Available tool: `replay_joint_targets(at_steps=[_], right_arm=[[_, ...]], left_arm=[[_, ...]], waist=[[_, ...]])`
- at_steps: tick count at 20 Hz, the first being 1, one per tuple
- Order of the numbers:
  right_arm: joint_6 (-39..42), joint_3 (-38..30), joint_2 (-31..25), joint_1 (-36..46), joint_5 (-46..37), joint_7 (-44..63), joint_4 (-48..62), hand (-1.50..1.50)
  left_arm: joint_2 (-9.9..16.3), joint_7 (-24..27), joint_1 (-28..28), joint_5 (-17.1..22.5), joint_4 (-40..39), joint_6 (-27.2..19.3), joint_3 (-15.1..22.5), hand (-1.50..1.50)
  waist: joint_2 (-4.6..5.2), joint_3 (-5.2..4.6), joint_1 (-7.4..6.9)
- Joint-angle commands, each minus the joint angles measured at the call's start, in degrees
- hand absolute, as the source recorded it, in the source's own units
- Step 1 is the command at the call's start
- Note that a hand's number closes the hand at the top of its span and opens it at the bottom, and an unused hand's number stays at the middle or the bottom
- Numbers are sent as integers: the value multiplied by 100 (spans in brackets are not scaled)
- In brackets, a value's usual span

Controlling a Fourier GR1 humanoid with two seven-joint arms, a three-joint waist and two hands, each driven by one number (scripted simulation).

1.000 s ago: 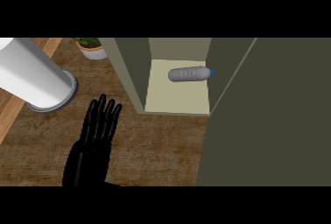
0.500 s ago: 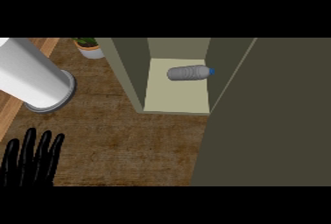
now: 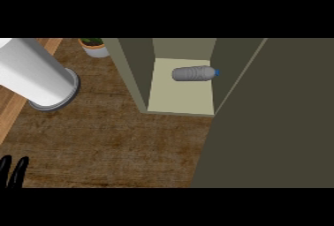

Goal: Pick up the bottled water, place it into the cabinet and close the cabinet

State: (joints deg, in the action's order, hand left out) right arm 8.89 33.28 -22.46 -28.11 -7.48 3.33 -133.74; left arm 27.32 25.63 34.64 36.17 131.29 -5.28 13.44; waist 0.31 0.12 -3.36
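Fingers (image 3: pixel 13 171) of one left hand (image 3: pixel 20 170) show at the lower left edge, straight, holding nothing. Beyond, one wooden counter (image 3: pixel 117 141). One white cylinder (image 3: pixel 36 75) stands left. One water bottle (image 3: pixel 194 73) lies on its side inside the open cabinet (image 3: pixel 180 95), blue cap rightward. One potted plant (image 3: pixel 95 46) farthest.

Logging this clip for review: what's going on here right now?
The cabinet door is being swung shut. The bottled water lies on its side on the shelf inside the cabinet, whose door is still open. Only the left hand's fingertips show, at the view's lower left corner, straight and apart from everything. The right hand is out of view.
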Motion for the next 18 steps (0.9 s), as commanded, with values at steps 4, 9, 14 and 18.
replay_joint_targets(at_steps=[4,9,14,18], right_arm=[[-157,1092,1294,702,519,619,79,150],[-290,643,1990,1733,722,1129,777,150],[-959,483,2214,2908,1034,1748,1381,150],[-1608,234,2228,3889,1565,2067,1762,150]], left_arm=[[224,101,457,412,226,474,-470,-150],[354,189,635,811,92,917,-908,-150],[486,413,1193,1193,-123,1650,-1465,-150],[397,486,1556,1281,68,1832,-1743,-150]], waist=[[-13,-33,-123],[7,-32,-186],[-28,-28,-140],[-36,-15,-52]])
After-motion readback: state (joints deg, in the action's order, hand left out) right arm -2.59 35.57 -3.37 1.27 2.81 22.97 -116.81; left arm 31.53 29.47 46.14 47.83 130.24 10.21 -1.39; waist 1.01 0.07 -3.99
